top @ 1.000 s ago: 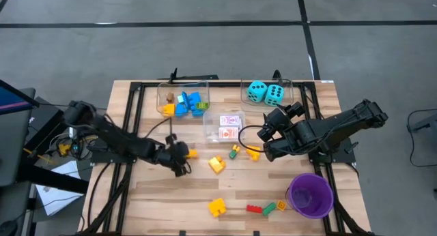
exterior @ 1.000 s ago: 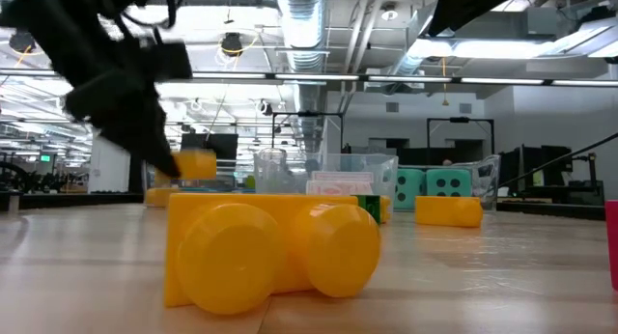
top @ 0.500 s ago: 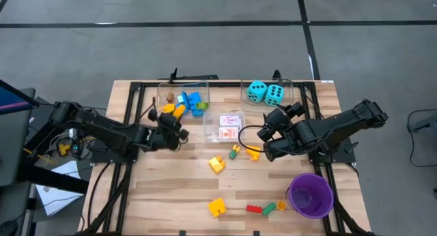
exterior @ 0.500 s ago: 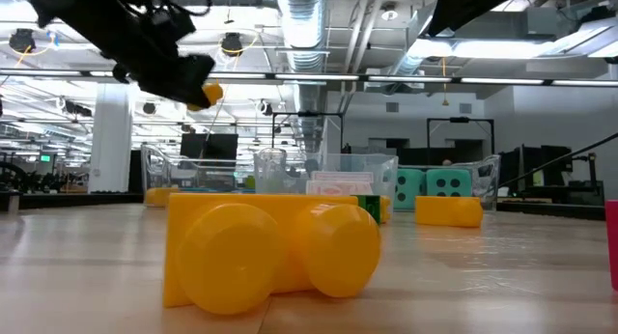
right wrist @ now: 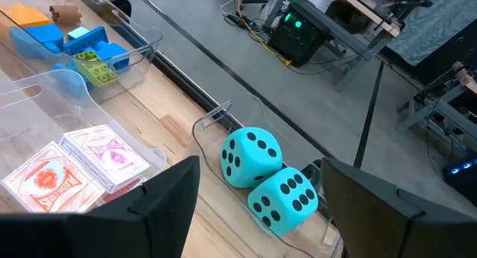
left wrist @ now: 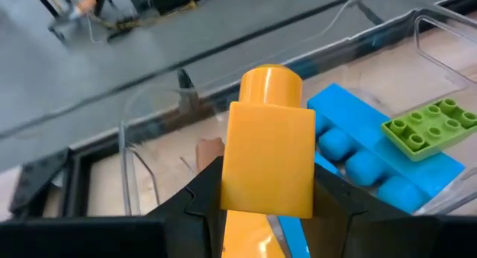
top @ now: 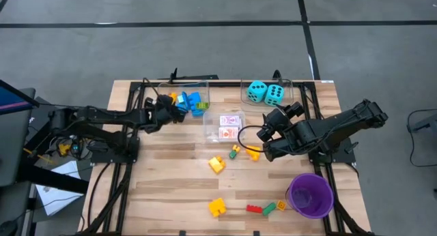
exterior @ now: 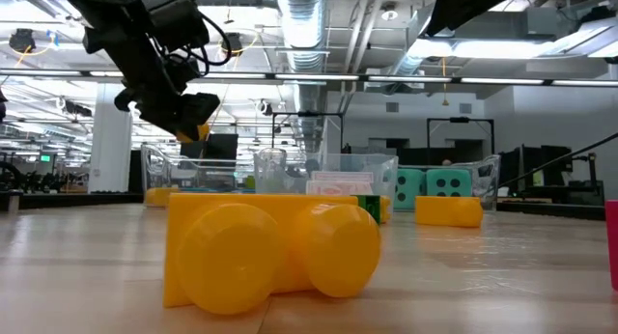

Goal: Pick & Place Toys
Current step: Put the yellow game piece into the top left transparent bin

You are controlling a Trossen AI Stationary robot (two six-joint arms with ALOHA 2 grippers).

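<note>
1. Left claw [left wrist: 267, 185]: closed on a yellow brick [left wrist: 269, 142], which it has lifted from mid-worktop [top: 171, 195] and carried over the left clear bin [top: 164, 90] within the last second.
2. That bin holds blue bricks [left wrist: 373, 150] and a green brick [left wrist: 431, 124]; by the look of it, release comes next.
3. Right claw [top: 262, 137]: unmoved, jaws apart and empty, near the card packs [top: 231, 125] and dice [top: 265, 93].
4. More bricks [top: 217, 207] lie loose beside a purple cup [top: 311, 195].
</note>
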